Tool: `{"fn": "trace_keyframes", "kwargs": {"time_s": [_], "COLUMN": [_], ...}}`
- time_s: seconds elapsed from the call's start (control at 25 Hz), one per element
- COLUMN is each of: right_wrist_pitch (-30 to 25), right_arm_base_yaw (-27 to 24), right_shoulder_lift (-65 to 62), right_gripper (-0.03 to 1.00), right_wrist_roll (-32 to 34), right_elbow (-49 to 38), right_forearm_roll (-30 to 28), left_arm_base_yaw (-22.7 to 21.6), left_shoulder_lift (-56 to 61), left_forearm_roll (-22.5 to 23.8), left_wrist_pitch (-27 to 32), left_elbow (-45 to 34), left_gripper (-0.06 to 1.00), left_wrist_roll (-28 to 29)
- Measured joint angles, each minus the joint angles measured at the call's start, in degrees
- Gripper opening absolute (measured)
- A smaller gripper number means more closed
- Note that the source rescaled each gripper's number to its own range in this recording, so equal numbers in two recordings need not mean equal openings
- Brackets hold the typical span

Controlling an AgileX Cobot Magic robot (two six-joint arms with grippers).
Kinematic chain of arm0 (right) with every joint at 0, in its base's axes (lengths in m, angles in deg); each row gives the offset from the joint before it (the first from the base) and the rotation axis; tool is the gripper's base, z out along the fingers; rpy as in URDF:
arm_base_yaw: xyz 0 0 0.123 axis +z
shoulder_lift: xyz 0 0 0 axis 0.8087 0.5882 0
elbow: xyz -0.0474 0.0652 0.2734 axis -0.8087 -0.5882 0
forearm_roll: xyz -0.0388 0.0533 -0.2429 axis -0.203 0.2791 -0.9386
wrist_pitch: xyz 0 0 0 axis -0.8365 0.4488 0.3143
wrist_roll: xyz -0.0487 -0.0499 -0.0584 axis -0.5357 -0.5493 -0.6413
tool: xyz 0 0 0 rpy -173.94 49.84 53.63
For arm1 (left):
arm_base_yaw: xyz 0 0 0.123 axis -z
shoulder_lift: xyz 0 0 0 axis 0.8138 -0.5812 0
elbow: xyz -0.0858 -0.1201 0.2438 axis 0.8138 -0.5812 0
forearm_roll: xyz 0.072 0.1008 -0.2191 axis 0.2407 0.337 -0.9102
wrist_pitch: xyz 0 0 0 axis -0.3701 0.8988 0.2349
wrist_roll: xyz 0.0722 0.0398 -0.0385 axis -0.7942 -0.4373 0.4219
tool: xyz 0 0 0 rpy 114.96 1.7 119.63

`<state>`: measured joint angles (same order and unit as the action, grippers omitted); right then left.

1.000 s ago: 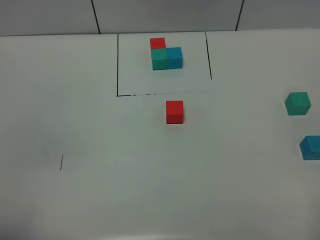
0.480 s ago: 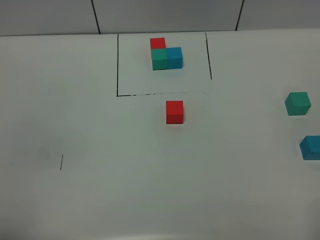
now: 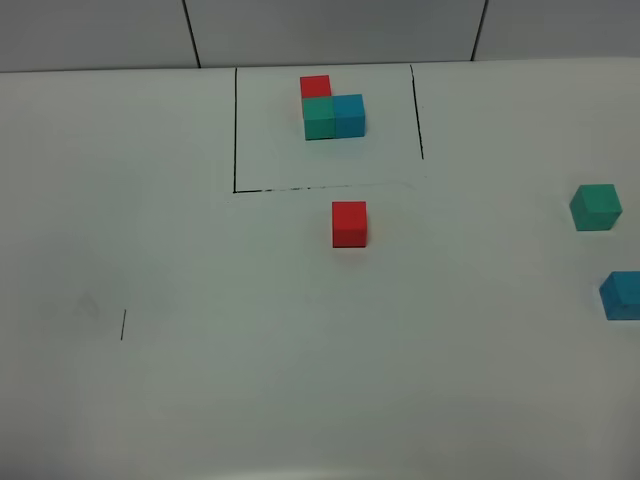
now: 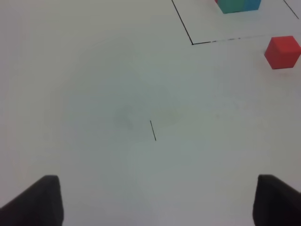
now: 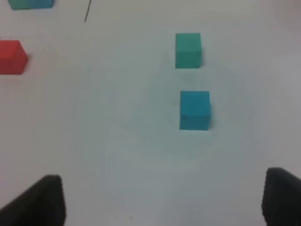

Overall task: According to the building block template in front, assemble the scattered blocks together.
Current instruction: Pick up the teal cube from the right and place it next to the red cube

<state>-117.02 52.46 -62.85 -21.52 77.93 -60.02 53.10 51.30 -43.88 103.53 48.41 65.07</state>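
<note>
A white table is filling the view. Toward twelve o'clock, a template of three touching cubes is sitting inside a thin black frame. Its green cube is lying at six o'clock of its red cube, and its blue cube is lying at three o'clock of the green. A loose red block is sitting just outside the frame, at six o'clock of the template. A loose green block is resting well apart at three o'clock of it. A loose blue block is sitting near the green one, at five o'clock, with the view's edge cutting it. A short black mark is showing at eight o'clock of the loose red block.
</note>
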Motion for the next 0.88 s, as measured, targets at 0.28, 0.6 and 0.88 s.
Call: {"fn": "trace_keyframes", "kwargs": {"time_s": [0.28, 0.6, 0.88], "right_wrist_pitch": [0.0, 0.0, 0.1], "right_arm_base_yaw": [0.0, 0.0, 0.0], "right_shoulder_lift": [0.0, 0.0, 0.0], "right_gripper": [0.81, 0.81, 0.81], "right_wrist_roll": [0.0, 0.0, 0.0], "right_elbow": [0.0, 0.0, 0.0], "right_forearm_roll": [0.0, 0.1, -0.1], "left_arm_base_yaw": [0.0, 0.0, 0.0], "left_shoulder_lift": [0.0, 0.0, 0.0], "left_forearm_roll": [0.0, 0.0, 0.0], "left_wrist_pitch": [0.0, 0.0, 0.0], "left_elbow": [0.0, 0.0, 0.0], "left_gripper": [0.59, 0.36, 0.24], "left_wrist_roll": [0.0, 0.0, 0.0]}}
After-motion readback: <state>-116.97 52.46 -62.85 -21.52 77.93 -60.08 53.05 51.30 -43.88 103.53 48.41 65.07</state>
